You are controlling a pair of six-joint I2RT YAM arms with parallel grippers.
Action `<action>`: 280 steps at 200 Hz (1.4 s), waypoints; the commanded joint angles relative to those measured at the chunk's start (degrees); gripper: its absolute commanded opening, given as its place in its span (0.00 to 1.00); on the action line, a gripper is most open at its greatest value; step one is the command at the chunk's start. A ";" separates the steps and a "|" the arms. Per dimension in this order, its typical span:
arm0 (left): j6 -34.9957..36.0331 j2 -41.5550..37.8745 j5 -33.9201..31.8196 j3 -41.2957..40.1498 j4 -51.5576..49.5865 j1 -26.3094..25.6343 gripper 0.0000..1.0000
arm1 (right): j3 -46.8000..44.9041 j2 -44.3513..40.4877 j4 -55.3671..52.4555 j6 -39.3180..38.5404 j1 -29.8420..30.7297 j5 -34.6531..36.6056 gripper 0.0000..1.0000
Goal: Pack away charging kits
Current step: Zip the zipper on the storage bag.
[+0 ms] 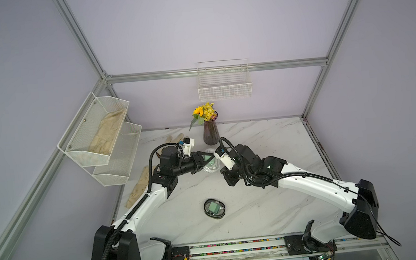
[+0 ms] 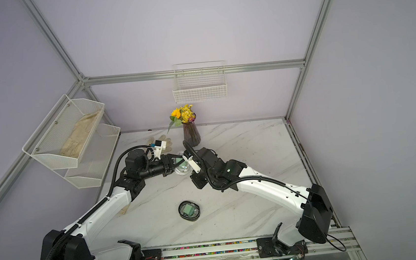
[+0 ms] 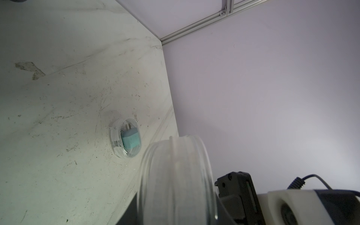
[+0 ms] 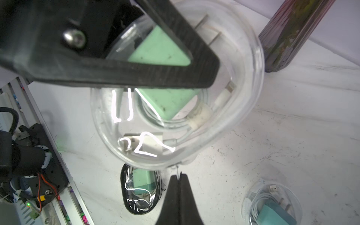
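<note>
My left gripper (image 1: 205,159) is shut on a clear oval case (image 4: 224,116), holding it off the marble table (image 1: 271,194). Inside lie a mint-green charger (image 4: 167,101) and a coiled white cable (image 4: 198,116). My right gripper (image 4: 178,175) is shut, its tips pinching a thin pull at the case's edge. A black-rimmed case (image 1: 215,208) with a mint-green charger lies at the front centre of the table. A third clear case (image 4: 270,204) with a light blue charger lies on the table, hidden under my right arm in both top views.
A dark vase of yellow flowers (image 1: 210,133) stands just behind the grippers. A white wire basket (image 1: 224,86) hangs on the back wall. A two-tier mesh shelf (image 1: 99,135) on the left wall holds a cream glove. More gloves (image 1: 139,185) lie under my left arm.
</note>
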 commanded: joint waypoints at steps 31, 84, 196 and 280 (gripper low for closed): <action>1.13 -0.70 12.71 0.85 7.11 1.09 0.00 | 3.89 1.50 -2.13 -5.39 -4.54 7.68 0.00; 4.90 -1.40 20.94 -1.64 7.37 1.07 0.00 | 9.54 2.17 1.43 -11.82 -8.54 5.22 0.00; 16.48 -0.05 28.43 0.05 -1.31 -3.33 0.00 | 14.22 4.21 2.80 -14.23 -8.96 -5.84 0.00; 33.34 3.87 25.60 14.42 -20.38 -7.50 0.00 | 0.91 -14.25 4.60 4.94 -21.45 -34.28 0.76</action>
